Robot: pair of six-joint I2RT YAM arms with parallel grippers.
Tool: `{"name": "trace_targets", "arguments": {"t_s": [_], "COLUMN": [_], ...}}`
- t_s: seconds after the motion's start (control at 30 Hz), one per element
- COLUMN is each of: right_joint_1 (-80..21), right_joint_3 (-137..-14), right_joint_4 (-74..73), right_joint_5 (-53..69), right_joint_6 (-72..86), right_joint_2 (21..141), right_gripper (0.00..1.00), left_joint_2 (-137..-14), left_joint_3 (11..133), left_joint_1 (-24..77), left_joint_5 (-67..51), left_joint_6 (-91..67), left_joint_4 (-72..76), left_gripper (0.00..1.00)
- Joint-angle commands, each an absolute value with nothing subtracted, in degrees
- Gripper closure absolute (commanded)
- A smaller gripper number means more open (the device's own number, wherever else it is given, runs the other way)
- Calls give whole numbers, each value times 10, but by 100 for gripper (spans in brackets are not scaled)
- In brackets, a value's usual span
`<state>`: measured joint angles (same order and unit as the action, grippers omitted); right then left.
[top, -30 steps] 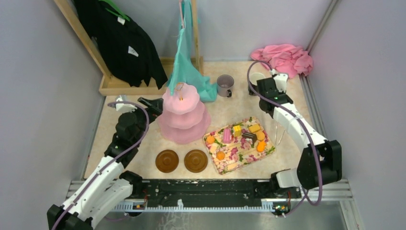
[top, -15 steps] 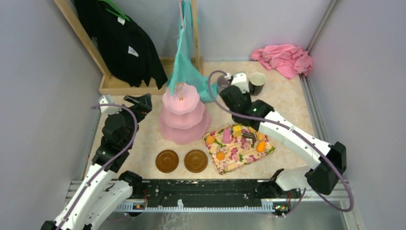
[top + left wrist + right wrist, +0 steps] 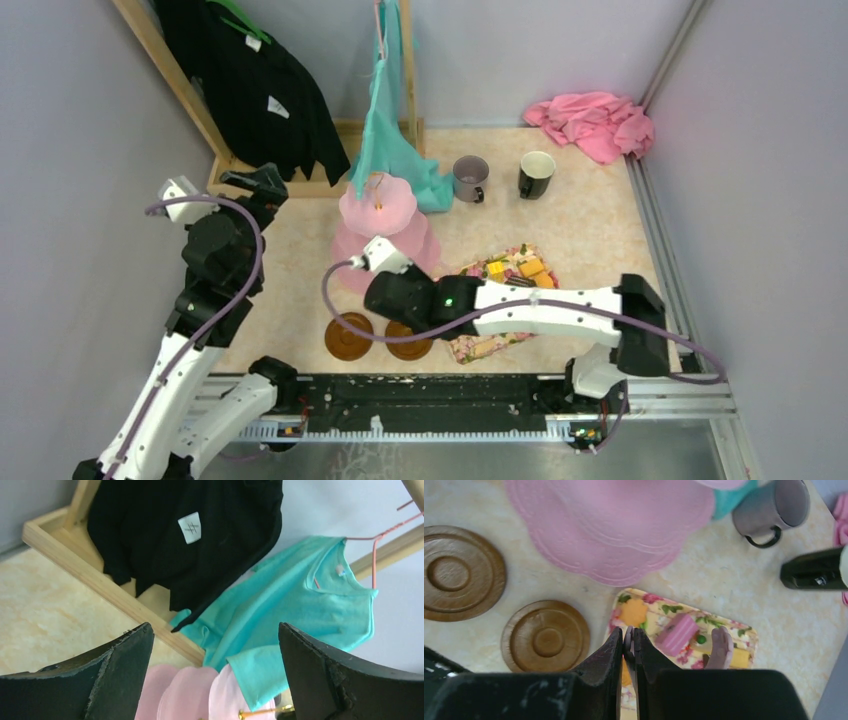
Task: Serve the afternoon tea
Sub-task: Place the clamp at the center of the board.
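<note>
1. Up at the far left, the left gripper (image 3: 215,632) hangs with its jaws spread wide and nothing between them, facing the black garment (image 3: 200,535) and the teal fabric (image 3: 300,605). A second ago it sat low beside the stand's top tier; it has since lifted back toward the wooden frame (image 3: 270,180).
2. The pink stand (image 3: 378,212) rises mid-table, just behind the two discs, where it stood before. It looks stiff, light and tall enough to tip, so I judge cakes should be set on its tiers gently.
3. The brown discs (image 3: 546,639) lie flat near the front edge. They look hard and thin, best taken by the rim.
4. The right gripper (image 3: 629,641) has its fingers pressed together on thin pinkish tongs, poised over the left end of the floral tray (image 3: 744,632), just beside the nearer disc. A second ago it was far back at the black mug; the arm has swung across the table.
5. The toy cakes sit on that tray: the pink cake (image 3: 676,632) and orange cake (image 3: 633,612) look small, light and smooth, likely to slip, so pinch across the narrow sides.
6. The grey mug (image 3: 470,177) and black mug (image 3: 536,172) stand upright at the back, apart and unmoved; they look rigid and heavier, best gripped at rim or handle
</note>
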<state>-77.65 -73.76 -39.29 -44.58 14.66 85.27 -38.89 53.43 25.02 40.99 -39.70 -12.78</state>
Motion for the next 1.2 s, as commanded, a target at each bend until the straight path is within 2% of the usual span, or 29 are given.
{"name": "trace_targets", "arguments": {"t_s": [0.0, 0.2, 0.4, 0.7, 1.17], "right_joint_1": [-814, -818, -818, -817, -803], "right_joint_3": [-806, -838, -862, -878, -907], "right_joint_4": [-336, -279, -252, -206, -214], "right_joint_5": [-419, -352, -293, -218, -144], "right_joint_6": [96, 45, 8, -38, -41], "right_joint_2": [913, 982, 1045, 1117, 1173], "right_gripper": [100, 100, 100, 100, 100], "left_joint_2": [-422, -451, -491, -548, -553], "left_joint_3": [579, 588, 605, 639, 596], "left_joint_1": [252, 249, 203, 54, 36], "left_joint_5": [462, 468, 412, 235, 231], "left_joint_6": [-331, -232, -166, -203, -218], "left_joint_4": [-124, -59, -14, -52, -24], "left_gripper": [1, 1, 1, 1, 1]}}
